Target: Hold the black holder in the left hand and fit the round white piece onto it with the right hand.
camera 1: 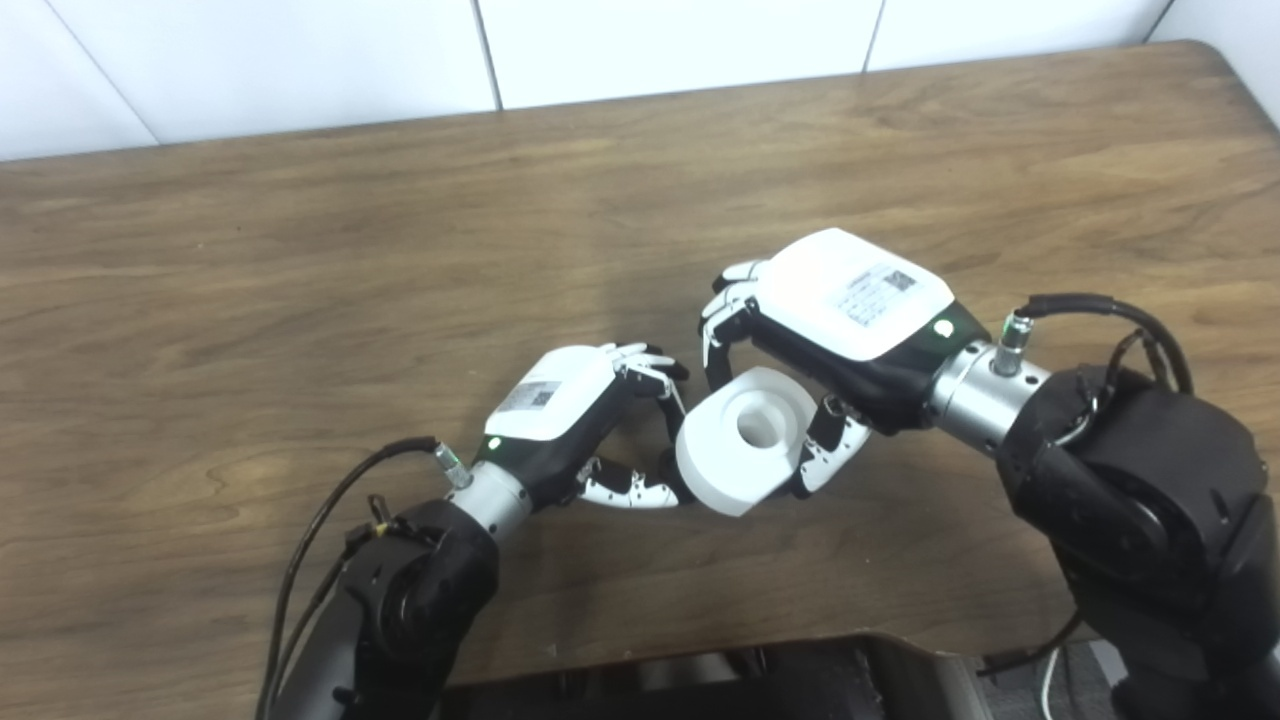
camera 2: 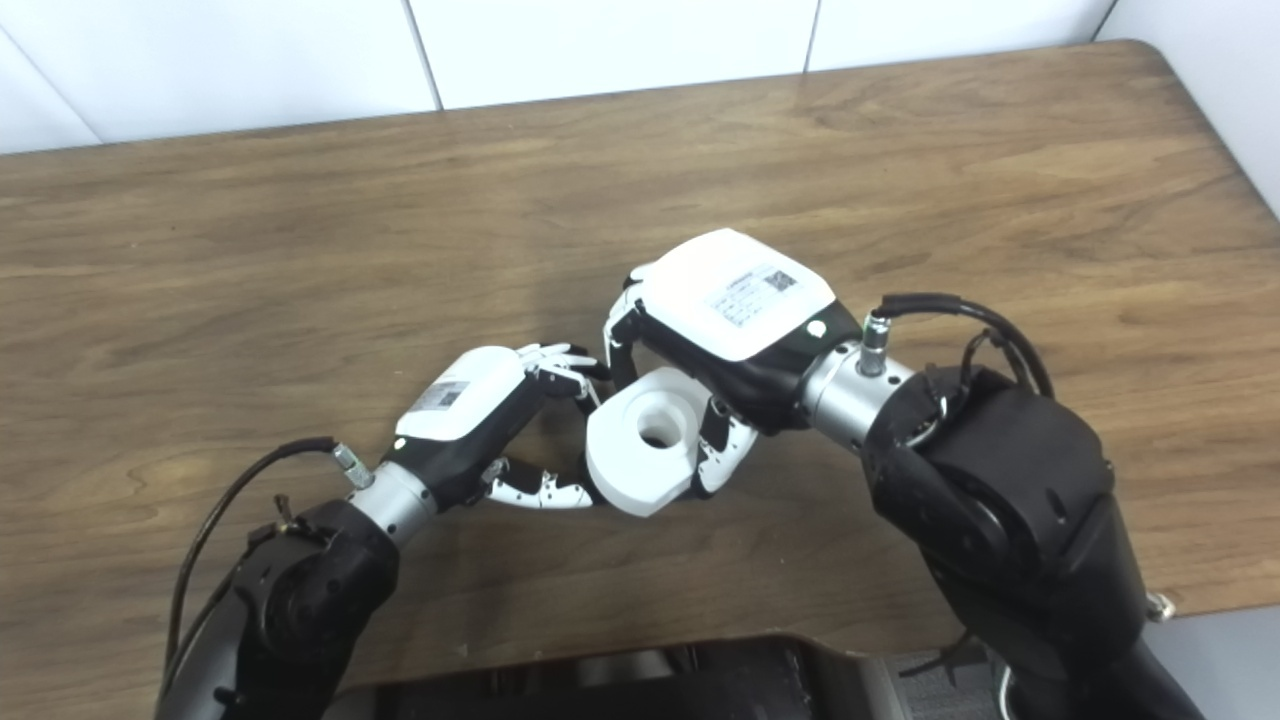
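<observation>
The round white piece (camera 1: 752,438), a thick disc with a hole in its middle, is held above the table in front of me. My right hand (camera 1: 800,345) comes from the right and is shut on it, fingers over its far edge and thumb (camera 1: 825,455) on its near right side. My left hand (camera 1: 590,425) reaches in from the lower left, its fingers and thumb curled at the disc's left rim. The black holder is almost wholly hidden behind the disc, and only a dark sliver (camera 1: 676,468) shows between the left fingertips.
The brown wooden table (camera 1: 300,260) stretches wide on all sides of the hands, with a white tiled wall (camera 1: 300,50) behind it. Its right edge curves away at the far right corner. A dark part of the robot's body (camera 1: 760,680) sits at the near edge.
</observation>
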Action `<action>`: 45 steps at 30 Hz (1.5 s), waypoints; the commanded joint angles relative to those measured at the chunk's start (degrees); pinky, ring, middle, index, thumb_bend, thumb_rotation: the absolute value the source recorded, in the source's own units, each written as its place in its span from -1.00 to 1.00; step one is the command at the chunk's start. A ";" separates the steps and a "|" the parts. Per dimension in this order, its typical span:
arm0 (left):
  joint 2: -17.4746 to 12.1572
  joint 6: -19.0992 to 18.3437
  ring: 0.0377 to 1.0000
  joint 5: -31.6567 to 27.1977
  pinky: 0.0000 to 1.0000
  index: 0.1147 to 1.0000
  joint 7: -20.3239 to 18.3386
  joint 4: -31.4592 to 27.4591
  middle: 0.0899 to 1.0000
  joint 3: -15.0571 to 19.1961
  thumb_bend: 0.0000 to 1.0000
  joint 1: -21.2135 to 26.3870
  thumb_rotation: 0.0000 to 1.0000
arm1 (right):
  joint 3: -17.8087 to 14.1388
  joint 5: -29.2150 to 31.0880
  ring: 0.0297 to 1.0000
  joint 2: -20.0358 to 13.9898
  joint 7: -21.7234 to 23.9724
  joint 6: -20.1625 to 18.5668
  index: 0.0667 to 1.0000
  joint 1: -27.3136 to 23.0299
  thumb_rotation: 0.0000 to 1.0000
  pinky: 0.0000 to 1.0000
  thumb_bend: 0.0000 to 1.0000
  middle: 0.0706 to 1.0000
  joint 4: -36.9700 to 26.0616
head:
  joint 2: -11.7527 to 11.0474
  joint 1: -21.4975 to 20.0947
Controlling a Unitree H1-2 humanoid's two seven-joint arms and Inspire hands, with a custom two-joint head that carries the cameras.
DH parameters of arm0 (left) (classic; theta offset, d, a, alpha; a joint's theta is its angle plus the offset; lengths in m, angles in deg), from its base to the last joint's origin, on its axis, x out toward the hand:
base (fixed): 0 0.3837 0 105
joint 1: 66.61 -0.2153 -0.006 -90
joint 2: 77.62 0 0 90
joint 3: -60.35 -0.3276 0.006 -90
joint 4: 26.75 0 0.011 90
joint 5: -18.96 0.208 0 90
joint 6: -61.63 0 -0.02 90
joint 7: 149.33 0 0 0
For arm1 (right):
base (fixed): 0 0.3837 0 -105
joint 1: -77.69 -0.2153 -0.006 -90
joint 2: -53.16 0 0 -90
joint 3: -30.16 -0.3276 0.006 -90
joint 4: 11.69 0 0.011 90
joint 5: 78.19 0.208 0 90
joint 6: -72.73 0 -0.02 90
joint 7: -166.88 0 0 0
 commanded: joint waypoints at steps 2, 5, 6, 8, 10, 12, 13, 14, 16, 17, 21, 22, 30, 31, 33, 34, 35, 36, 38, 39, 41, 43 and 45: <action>-0.37 -0.33 0.82 0.07 0.85 -0.15 -1.68 -0.73 0.63 -0.41 0.02 0.56 -0.89 | 0.60 0.29 0.71 -0.28 4.49 2.80 -0.11 0.91 -0.73 0.59 0.05 0.47 1.30 | 0.01 -0.03; -0.34 -0.29 0.82 0.06 0.85 -0.15 -1.70 -0.68 0.63 -0.37 0.02 0.56 -0.89 | 0.48 0.42 0.71 -0.31 4.42 3.00 -0.11 0.73 -0.73 0.58 0.05 0.47 1.50 | 0.01 -0.03; -0.29 -0.39 0.82 0.11 0.85 -0.15 -1.76 -0.73 0.63 -0.37 0.02 0.55 -0.89 | 0.41 0.45 0.71 -0.30 4.58 2.93 -0.11 0.67 -0.73 0.58 0.05 0.47 1.48 | 0.05 0.14; -0.22 -0.52 0.83 0.17 0.85 -0.15 -1.83 -0.81 0.63 -0.36 0.02 0.51 -0.89 | 0.35 0.24 0.71 -0.20 4.94 2.83 -0.11 0.56 -0.72 0.58 0.05 0.47 1.45 | 0.05 0.14; -0.26 -0.48 0.83 0.12 0.85 -0.15 -1.90 -0.77 0.63 -0.37 0.02 0.55 -0.89 | 0.23 0.27 0.71 -0.16 4.93 2.82 -0.11 0.52 -0.72 0.57 0.05 0.47 1.44 | 0.05 0.14; -0.32 -0.36 0.83 0.13 0.85 -0.15 -1.94 -0.75 0.63 -0.40 0.02 0.56 -0.89 | 0.19 0.25 0.71 -0.11 4.81 2.94 -0.11 0.52 -0.72 0.57 0.05 0.47 1.50 | 0.08 0.09; -0.33 -0.34 0.83 0.16 0.86 -0.15 -1.95 -0.78 0.63 -0.41 0.02 0.54 -0.89 | 0.15 0.28 0.71 -0.07 4.74 2.95 -0.11 0.54 -0.72 0.57 0.05 0.47 1.51 | 0.08 0.09; -0.32 -0.39 0.83 0.21 0.85 -0.15 -2.02 -0.81 0.63 -0.40 0.02 0.53 -0.89 | 0.12 0.38 0.71 -0.04 4.55 3.04 -0.11 0.60 -0.73 0.56 0.05 0.47 1.57 | 0.08 0.09; -0.28 -0.28 0.83 0.17 0.86 -0.15 -1.89 -0.78 0.63 -0.34 0.02 0.48 -0.89 | 0.10 0.55 0.70 0.01 4.25 3.26 -0.11 0.72 -0.73 0.56 0.05 0.47 1.76 | 0.08 0.09; -0.26 -0.18 0.82 0.12 0.85 -0.15 -1.79 -0.76 0.62 -0.30 0.02 0.45 -0.89 | 0.07 0.57 0.70 0.07 4.21 3.37 -0.11 0.76 -0.73 0.56 0.05 0.47 1.85 | 0.08 0.09; -0.15 -0.16 0.82 0.10 0.84 -0.15 -1.83 -0.94 0.62 -0.22 0.02 0.36 -0.89 | -0.02 0.52 0.70 0.38 4.61 3.39 -0.11 0.81 -0.72 0.58 0.05 0.47 1.99 | 0.25 0.19; -0.18 -0.11 0.82 0.12 0.84 -0.15 -1.81 -0.96 0.62 -0.23 0.02 0.33 -0.89 | -0.03 0.47 0.71 0.47 4.66 3.34 -0.11 0.82 -0.72 0.58 0.05 0.47 1.97 | 0.24 0.09; -0.25 -0.13 0.82 0.35 0.84 -0.15 -1.96 -0.91 0.62 -0.32 0.02 0.43 -0.89 | 0.13 0.25 0.70 0.61 4.82 3.40 -0.11 0.58 -0.72 0.57 0.05 0.47 2.03 | 0.31 0.09; -0.23 -0.07 0.82 0.34 0.84 -0.15 -1.88 -0.90 0.62 -0.32 0.02 0.41 -0.89 | 0.14 0.22 0.70 0.64 4.95 3.30 -0.11 0.51 -0.72 0.57 0.05 0.47 2.02 | 0.31 0.09; -0.19 -0.13 0.82 0.31 0.84 -0.15 -1.90 -0.92 0.62 -0.30 0.02 0.40 -0.89 | 0.14 0.16 0.71 0.68 5.10 3.14 -0.11 0.43 -0.72 0.57 0.05 0.48 2.01 | 0.32 0.10; -0.18 -0.17 0.82 0.26 0.84 -0.15 -1.94 -0.94 0.62 -0.28 0.02 0.40 -0.89 | 0.14 0.16 0.71 0.68 5.14 3.10 -0.11 0.40 -0.72 0.57 0.05 0.47 1.98 | 0.32 0.10; -0.17 -0.22 0.82 0.23 0.85 -0.15 -1.96 -0.98 0.62 -0.26 0.02 0.38 -0.89 | 0.14 0.16 0.71 0.68 5.16 3.10 -0.11 0.38 -0.72 0.57 0.05 0.47 1.94 | 0.32 0.10; -0.15 -0.36 0.82 0.27 0.85 -0.15 -2.06 -1.07 0.62 -0.26 0.02 0.38 -0.89 | 0.17 0.15 0.71 0.68 5.20 3.09 -0.11 0.34 -0.72 0.57 0.05 0.47 1.90 | 0.32 0.10; -0.21 -0.44 0.82 0.29 0.85 -0.15 -2.24 -1.11 0.63 -0.30 0.02 0.45 -0.89 | 0.22 0.09 0.71 0.65 5.18 3.23 -0.11 0.31 -0.72 0.57 0.05 0.47 1.94 | 0.32 0.10; -0.24 -0.43 0.82 0.29 0.85 -0.15 -2.28 -1.10 0.63 -0.31 0.02 0.48 -0.89 | 0.25 0.04 0.71 0.64 5.18 3.28 -0.11 0.29 -0.72 0.56 0.05 0.47 1.97 | 0.32 0.10; -0.22 -0.24 0.82 0.24 0.85 -0.15 -2.08 -1.01 0.62 -0.28 0.02 0.46 -0.89 | 0.23 0.11 0.71 0.65 5.16 3.18 -0.11 0.32 -0.72 0.57 0.05 0.48 2.01 | 0.32 0.10; -0.19 -0.20 0.81 0.26 0.84 -0.15 -2.02 -1.03 0.62 -0.27 0.02 0.42 -0.89 | 0.25 0.09 0.71 0.67 5.15 3.21 -0.11 0.33 -0.72 0.57 0.05 0.48 1.94 | 0.36 0.07; -0.18 -0.36 0.82 0.29 0.84 -0.15 -2.21 -1.18 0.62 -0.28 0.02 0.44 -0.89 | 0.27 0.11 0.70 0.69 5.11 3.29 -0.11 0.34 -0.72 0.56 0.05 0.47 1.84 | 0.36 0.07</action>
